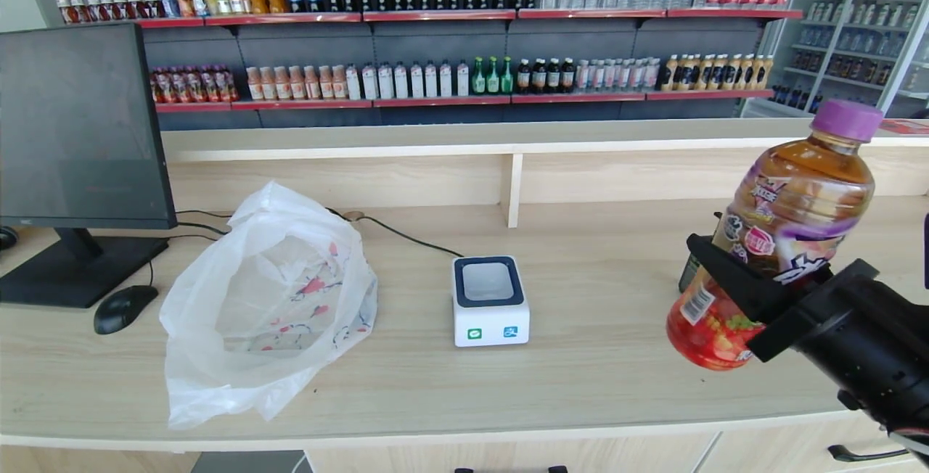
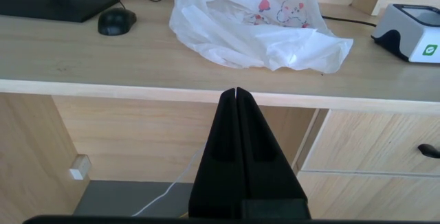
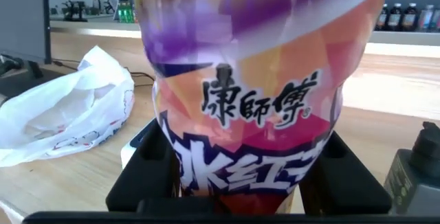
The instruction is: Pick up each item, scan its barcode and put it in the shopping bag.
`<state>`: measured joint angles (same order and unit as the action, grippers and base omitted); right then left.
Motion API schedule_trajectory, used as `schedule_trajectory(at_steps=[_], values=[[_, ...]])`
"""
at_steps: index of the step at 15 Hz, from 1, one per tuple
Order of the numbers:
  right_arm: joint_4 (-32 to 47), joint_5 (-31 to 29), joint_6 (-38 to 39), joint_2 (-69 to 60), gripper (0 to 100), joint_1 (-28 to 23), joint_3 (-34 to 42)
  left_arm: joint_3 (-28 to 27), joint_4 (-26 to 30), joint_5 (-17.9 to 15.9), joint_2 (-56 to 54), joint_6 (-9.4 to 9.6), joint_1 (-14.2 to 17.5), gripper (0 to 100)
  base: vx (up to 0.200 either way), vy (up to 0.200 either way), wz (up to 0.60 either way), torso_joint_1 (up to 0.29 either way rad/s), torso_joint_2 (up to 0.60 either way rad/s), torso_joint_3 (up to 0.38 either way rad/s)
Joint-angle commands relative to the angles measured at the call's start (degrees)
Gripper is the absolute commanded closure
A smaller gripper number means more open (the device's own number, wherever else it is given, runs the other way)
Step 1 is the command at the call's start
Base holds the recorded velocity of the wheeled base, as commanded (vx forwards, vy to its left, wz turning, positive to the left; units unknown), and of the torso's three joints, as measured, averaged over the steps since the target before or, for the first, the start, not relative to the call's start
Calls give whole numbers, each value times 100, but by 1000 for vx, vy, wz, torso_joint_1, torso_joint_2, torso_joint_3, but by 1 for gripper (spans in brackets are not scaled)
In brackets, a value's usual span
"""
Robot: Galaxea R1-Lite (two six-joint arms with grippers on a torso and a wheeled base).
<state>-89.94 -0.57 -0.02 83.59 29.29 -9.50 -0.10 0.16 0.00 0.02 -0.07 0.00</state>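
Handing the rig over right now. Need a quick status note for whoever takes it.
Left claw: shut, empty, low in front of the counter edge.
Right claw: shut on the purple-capped bottle, held tilted above the counter's right side; its barcode shows near the bottom.
Scanner: mid-counter, window up.
Shopping bag: on the counter left of the scanner; nothing clearly inside.
Done: bottle picked up.
Left: pass the barcode over the scanner, then put the bottle in the bag.

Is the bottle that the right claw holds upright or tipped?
Tipped. The drink bottle leans in the right claw, its purple cap tilted toward the robot's right.
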Motion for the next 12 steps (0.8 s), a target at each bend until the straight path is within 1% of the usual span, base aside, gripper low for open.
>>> schedule_trajectory(at_steps=[1, 2, 4, 6, 7, 9, 10, 12], values=[[-6, 154, -24, 17, 100, 331, -44, 1, 2, 0, -2, -1, 0, 100, 0, 0, 0, 0, 0, 0], [-6, 242, -6, 26, 100, 446, -87, 1, 2, 0, -2, -1, 0, 100, 0, 0, 0, 0, 0, 0], [-6, 303, 416, 122, 100, 613, -325, 1, 2, 0, -2, -1, 0, 100, 0, 0, 0, 0, 0, 0], [-6, 541, 1127, 298, 100, 709, -1063, 1, 2, 0, -2, -1, 0, 100, 0, 0, 0, 0, 0, 0], [-6, 857, 1374, 368, 100, 727, -1274, 1, 2, 0, -2, -1, 0, 100, 0, 0, 0, 0, 0, 0], [-6, 1420, 1716, 368, 100, 718, -1265, 1, 2, 0, -2, -1, 0, 100, 0, 0, 0, 0, 0, 0], [-6, 1543, 1866, 351, 100, 718, -1344, 1, 2, 0, -2, -1, 0, 100, 0, 0, 0, 0, 0, 0], [-6, 1595, 2542, 245, 100, 718, -1362, 1, 2, 0, -2, -1, 0, 100, 0, 0, 0, 0, 0, 0]])
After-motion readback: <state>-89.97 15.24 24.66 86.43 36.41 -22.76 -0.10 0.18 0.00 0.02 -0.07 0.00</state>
